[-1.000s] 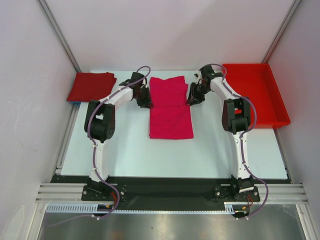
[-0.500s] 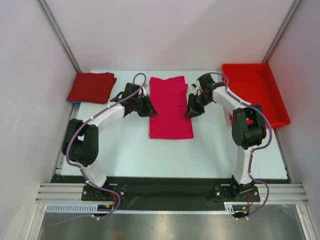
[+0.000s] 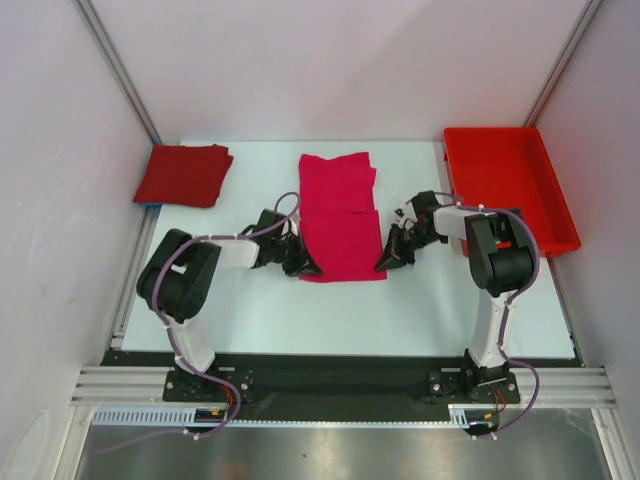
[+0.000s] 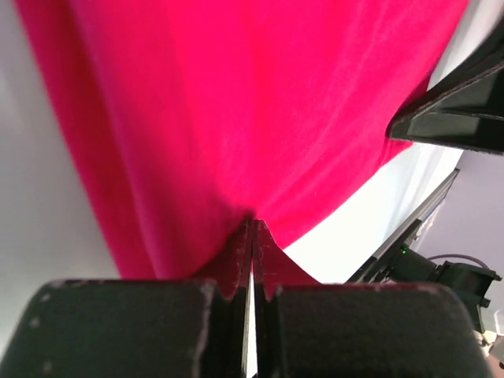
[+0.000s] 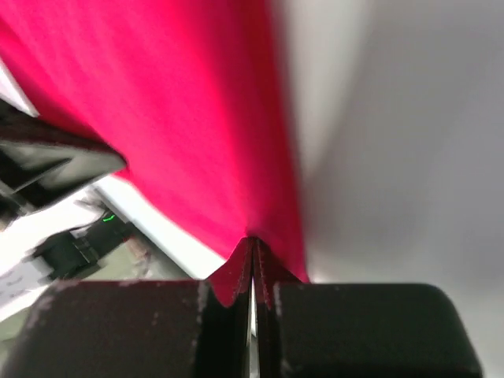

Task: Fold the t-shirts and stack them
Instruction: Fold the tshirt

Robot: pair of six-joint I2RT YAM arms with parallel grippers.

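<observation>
Pink t-shirt (image 3: 341,215) looks matt cloth, tray (image 3: 503,187) glossy plastic.

overhead view bright, even, sharp with faint shadows; both wrist views soft, the right one motion-blurred.

This is a robotics lab test cell: a pale table (image 3: 420,300) boxed in by plain white panels (image 3: 60,250) on aluminium-profile posts (image 3: 115,70). A left arm (image 3: 185,275) and a right arm (image 3: 495,250) are bolted to a black base plate (image 3: 340,375) beside a slotted cable duct (image 3: 140,413).
</observation>
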